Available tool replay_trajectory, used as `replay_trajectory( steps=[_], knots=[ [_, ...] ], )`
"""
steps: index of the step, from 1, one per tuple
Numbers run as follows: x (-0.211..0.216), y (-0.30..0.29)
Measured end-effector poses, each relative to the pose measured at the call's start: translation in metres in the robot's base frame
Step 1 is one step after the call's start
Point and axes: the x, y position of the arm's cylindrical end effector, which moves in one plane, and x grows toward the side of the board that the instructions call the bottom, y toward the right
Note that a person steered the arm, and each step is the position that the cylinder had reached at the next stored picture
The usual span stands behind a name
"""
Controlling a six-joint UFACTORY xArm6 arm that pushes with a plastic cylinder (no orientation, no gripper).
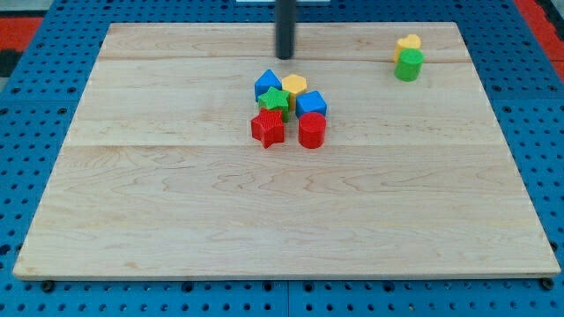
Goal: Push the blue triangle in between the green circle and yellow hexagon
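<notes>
The blue triangle point(266, 84) lies at the upper left of a cluster near the board's centre. The yellow hexagon point(294, 85) touches it on the right. The green circle point(408, 65) stands far off at the view's upper right, just below a yellow heart-like block point(408, 42). My tip point(285, 57) is on the board just above the cluster, a little above and to the right of the blue triangle, and touches no block.
The cluster also holds a green star point(274, 100), a blue cube point(310, 104), a red star point(268, 129) and a red cylinder point(312, 130). The wooden board point(176, 202) rests on a blue pegboard.
</notes>
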Motion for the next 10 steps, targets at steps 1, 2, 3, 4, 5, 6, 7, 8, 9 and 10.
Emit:
replay_trajectory(
  steps=[1, 2, 3, 4, 5, 6, 7, 8, 9, 10],
  knots=[
    [0.005, -0.086],
    [0.04, -0.151],
    [0.072, -0.132],
    [0.088, -0.052],
    [0.089, 0.025],
    [0.089, 0.07],
    [0.087, 0.047],
    [0.076, 0.059],
    [0.075, 0.118],
    [0.075, 0.124]
  ],
)
